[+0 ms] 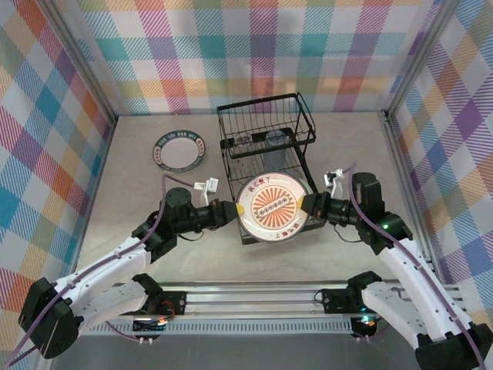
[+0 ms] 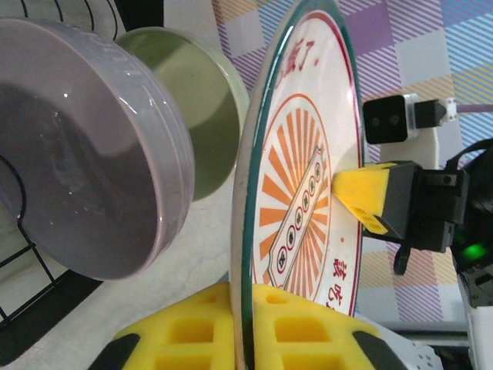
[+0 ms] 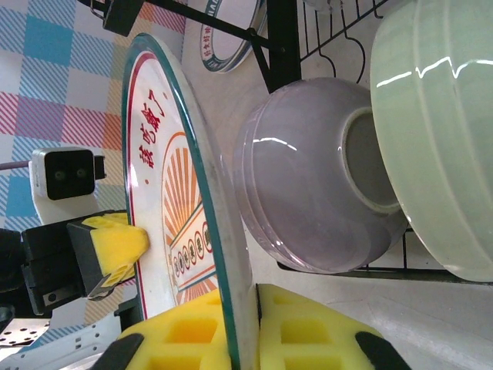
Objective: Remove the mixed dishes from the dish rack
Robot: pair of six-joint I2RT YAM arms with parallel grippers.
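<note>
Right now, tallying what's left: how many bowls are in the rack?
2: a lavender bowl and a pale green bowl beside it, both in the dish rack; others may be hidden.

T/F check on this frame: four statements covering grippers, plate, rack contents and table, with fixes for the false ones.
1. The left gripper and right gripper clamp the orange-pattern plate at opposite edges. True.
2. The lavender bowl lies on the table, outside the rack. False: it sits in the dish rack, beside the pale green bowl.
3. A second plate lies flat on the table, left of the dish rack. True.
4. The rack's raised basket section holds nothing. False: glass tumblers stand in it.
</note>
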